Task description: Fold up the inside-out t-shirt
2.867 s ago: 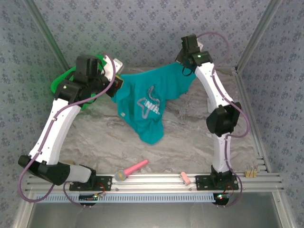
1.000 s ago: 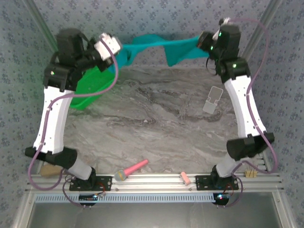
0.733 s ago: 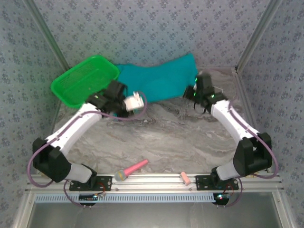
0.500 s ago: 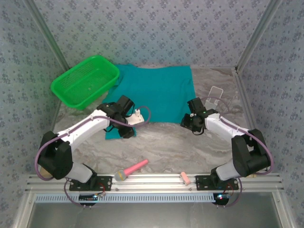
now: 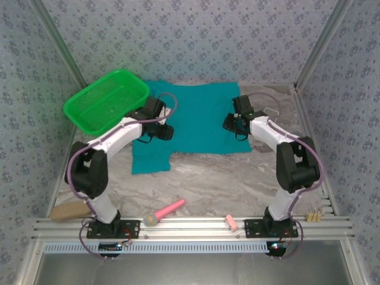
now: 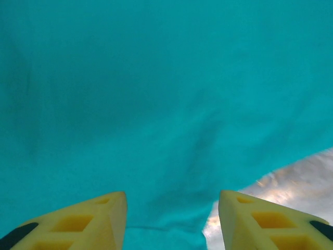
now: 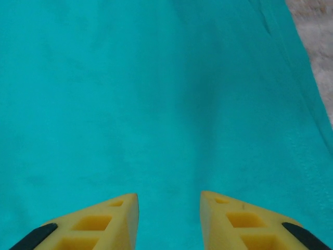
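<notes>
The teal t-shirt [image 5: 196, 119] lies spread flat on the marble table toward the back, one sleeve reaching down at the lower left [image 5: 149, 159]. My left gripper [image 5: 165, 132] hovers over the shirt's left side, open, its yellow fingers [image 6: 78, 221] apart with only cloth [image 6: 166, 104] below them. My right gripper [image 5: 233, 123] is over the shirt's right side, also open, with teal cloth [image 7: 156, 94] under its yellow fingers [image 7: 244, 224] and nothing held.
A green mesh basket [image 5: 107, 101] stands at the back left, touching the shirt's corner. A clear plastic piece [image 5: 272, 113] lies right of the shirt. A pink-handled tool [image 5: 163, 212] and a pink block [image 5: 231, 223] lie by the front rail, a brown item [image 5: 66, 211] at front left.
The shirt was held up stretched between both grippers, then laid flat on the table. Both grippers have let go and moved back over the cloth's left and right sides.
</notes>
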Motion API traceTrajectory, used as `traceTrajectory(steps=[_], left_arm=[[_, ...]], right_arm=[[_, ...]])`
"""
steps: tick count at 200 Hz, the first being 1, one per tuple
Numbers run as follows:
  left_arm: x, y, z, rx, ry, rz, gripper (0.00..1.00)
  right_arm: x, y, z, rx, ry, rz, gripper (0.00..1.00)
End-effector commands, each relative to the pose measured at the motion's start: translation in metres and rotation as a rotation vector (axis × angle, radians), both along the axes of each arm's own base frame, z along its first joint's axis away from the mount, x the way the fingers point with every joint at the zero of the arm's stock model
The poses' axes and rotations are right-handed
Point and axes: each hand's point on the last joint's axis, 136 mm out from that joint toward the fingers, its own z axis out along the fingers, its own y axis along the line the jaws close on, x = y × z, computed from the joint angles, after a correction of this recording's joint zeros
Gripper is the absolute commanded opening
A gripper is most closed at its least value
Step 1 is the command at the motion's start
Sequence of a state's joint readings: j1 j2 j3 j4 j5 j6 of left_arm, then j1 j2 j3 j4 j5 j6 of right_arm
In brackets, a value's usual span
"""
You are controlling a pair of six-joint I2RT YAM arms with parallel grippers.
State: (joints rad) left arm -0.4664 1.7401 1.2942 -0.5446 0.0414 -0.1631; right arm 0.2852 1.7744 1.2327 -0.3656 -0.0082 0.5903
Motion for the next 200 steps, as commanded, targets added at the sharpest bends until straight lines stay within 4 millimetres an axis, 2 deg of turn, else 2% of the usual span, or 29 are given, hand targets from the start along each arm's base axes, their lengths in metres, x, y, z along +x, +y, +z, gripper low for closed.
traceTrajectory(steps=[1, 23, 35, 42, 56, 70, 78, 106, 125, 142, 146, 160, 173, 184, 200], left_arm=[[0.008, 0.008, -0.033, -0.012, 0.024, 0.179, 0.49], [-0.004, -0.006, -0.057, -0.008, 0.065, 0.149, 0.48], [-0.013, -0.015, -0.064, 0.016, 0.078, 0.108, 0.48], [-0.019, -0.020, -0.068, 0.017, 0.092, 0.086, 0.48], [-0.041, -0.034, -0.079, -0.025, 0.155, 0.022, 0.48], [-0.072, -0.050, -0.084, -0.050, 0.208, -0.074, 0.48], [-0.089, -0.054, -0.086, -0.032, 0.228, -0.129, 0.48], [-0.132, -0.044, -0.093, -0.006, 0.352, -0.145, 0.49], [-0.150, -0.034, -0.089, -0.026, 0.384, -0.123, 0.49], [-0.154, -0.024, -0.077, -0.035, 0.380, -0.077, 0.49], [-0.153, -0.021, -0.073, -0.043, 0.375, -0.056, 0.50], [-0.145, -0.014, -0.058, -0.114, 0.377, 0.036, 0.50], [-0.134, -0.010, -0.043, -0.197, 0.375, 0.111, 0.50], [-0.123, -0.005, -0.027, -0.241, 0.339, 0.149, 0.51], [-0.101, 0.009, -0.004, -0.268, 0.270, 0.231, 0.51]], right_arm=[[-0.016, -0.026, -0.040, -0.084, 0.085, -0.071, 0.32], [-0.041, -0.045, -0.068, -0.081, 0.135, -0.163, 0.10], [-0.059, -0.055, -0.081, -0.092, 0.172, -0.188, 0.04], [-0.066, -0.058, -0.082, -0.115, 0.177, -0.177, 0.00], [-0.087, -0.066, -0.078, -0.183, 0.183, -0.179, 0.00], [-0.111, -0.060, -0.071, -0.164, 0.188, -0.158, 0.00], [-0.132, -0.058, -0.071, -0.174, 0.201, -0.155, 0.00], [-0.198, -0.051, -0.069, -0.242, 0.214, -0.122, 0.00], [-0.222, -0.048, -0.063, -0.251, 0.202, -0.096, 0.00], [-0.213, -0.035, -0.042, -0.213, 0.140, -0.010, 0.00], [-0.208, -0.032, -0.035, -0.210, 0.119, 0.013, 0.03], [-0.178, -0.021, -0.008, -0.192, 0.010, 0.074, 0.17], [-0.147, -0.028, 0.009, -0.160, -0.041, 0.016, 0.25], [-0.123, -0.038, 0.013, -0.151, -0.050, -0.008, 0.31], [-0.093, -0.038, 0.014, -0.136, -0.074, -0.006, 0.34]])
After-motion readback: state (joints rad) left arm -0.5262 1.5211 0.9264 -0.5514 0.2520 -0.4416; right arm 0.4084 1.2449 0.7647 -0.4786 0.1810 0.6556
